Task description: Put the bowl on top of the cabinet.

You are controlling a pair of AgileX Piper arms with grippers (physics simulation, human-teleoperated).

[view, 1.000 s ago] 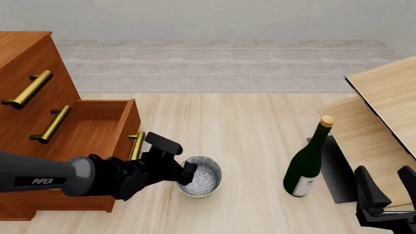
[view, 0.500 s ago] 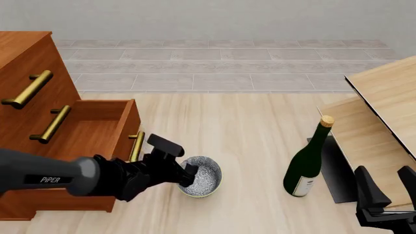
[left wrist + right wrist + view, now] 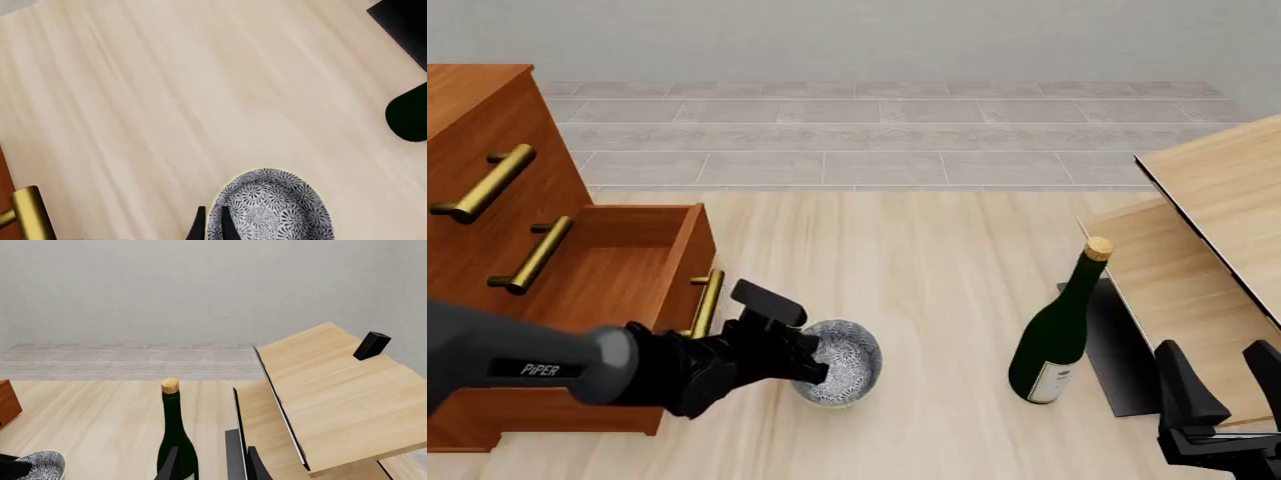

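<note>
Front view, left to right: the cabinet [image 3: 487,150] fills nine o'clock, one drawer [image 3: 614,265] pulled out; the left gripper [image 3: 811,368] pinches the near-left rim of the bowl [image 3: 843,362], which seems to sit on the table [image 3: 934,280] at six; the right gripper [image 3: 1214,385] waits spread apart at four. Grasping looks done; next comes a lift clear of the drawer, up to the cabinet top

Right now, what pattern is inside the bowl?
Grey-white floral speckle inside the bowl, clearest in the left wrist view.
</note>
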